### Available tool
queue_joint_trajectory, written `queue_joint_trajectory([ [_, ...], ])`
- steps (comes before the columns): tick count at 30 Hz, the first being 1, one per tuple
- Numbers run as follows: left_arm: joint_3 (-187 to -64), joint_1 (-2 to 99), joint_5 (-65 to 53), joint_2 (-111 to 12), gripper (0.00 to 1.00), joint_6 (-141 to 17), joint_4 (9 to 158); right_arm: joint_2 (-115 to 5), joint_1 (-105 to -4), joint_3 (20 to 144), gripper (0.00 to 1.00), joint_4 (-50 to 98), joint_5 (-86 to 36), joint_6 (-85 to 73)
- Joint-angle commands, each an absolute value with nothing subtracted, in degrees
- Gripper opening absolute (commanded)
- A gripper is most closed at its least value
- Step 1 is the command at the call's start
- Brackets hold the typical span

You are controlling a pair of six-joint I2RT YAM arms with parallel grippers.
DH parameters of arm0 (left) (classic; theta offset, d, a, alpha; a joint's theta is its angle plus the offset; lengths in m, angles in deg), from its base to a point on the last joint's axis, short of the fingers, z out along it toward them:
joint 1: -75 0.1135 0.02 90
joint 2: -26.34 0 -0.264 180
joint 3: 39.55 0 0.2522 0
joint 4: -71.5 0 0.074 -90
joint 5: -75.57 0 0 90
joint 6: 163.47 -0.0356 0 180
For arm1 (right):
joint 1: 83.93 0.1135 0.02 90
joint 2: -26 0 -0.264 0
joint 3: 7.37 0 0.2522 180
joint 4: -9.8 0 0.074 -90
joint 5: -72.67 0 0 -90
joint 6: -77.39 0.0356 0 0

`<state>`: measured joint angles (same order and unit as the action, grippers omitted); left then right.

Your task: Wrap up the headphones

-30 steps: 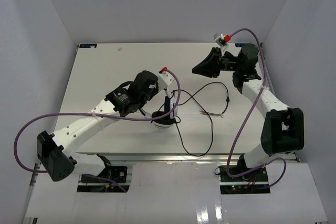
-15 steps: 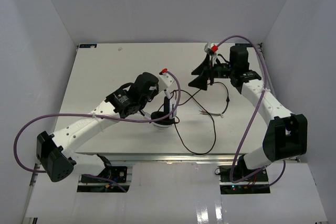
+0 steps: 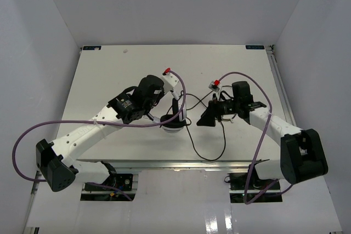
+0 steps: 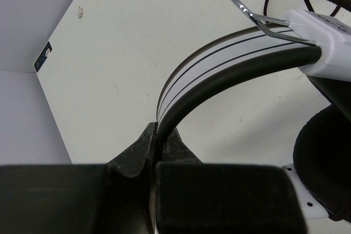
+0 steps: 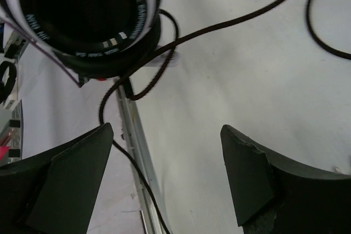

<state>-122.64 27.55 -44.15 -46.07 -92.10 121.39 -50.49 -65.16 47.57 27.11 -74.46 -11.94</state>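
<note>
Spanning the view, white table (image 3: 109,69) lies below the headphones (image 3: 171,123), held in the air near centre, ear cups hanging; left gripper (image 4: 159,138) clamped tight on the headband (image 4: 219,61); right gripper (image 5: 164,163) spread wide, holding nothing, over the loose cord (image 5: 230,23)

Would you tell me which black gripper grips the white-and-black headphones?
The left gripper, shut on their white headband; the right gripper stands open, empty.
</note>
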Motion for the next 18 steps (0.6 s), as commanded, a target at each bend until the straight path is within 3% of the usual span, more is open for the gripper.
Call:
queue_joint_trajectory([
  [1,-126.1,27.3,-44.3,-43.1,0.0,-87.0,119.4,-42.5,-59.5,47.8,0.96,29.0,-75.3,-23.5],
  [10,-128.1,27.4,-42.4,-43.7,0.0,-83.7,119.4,-42.9,-50.9,48.4,0.98,30.7,-59.3,-28.2],
  [18,-127.5,27.4,-41.7,-42.5,0.0,-81.9,119.6,-43.4,-49.2,48.8,0.74,31.3,-54.2,-28.7],
])
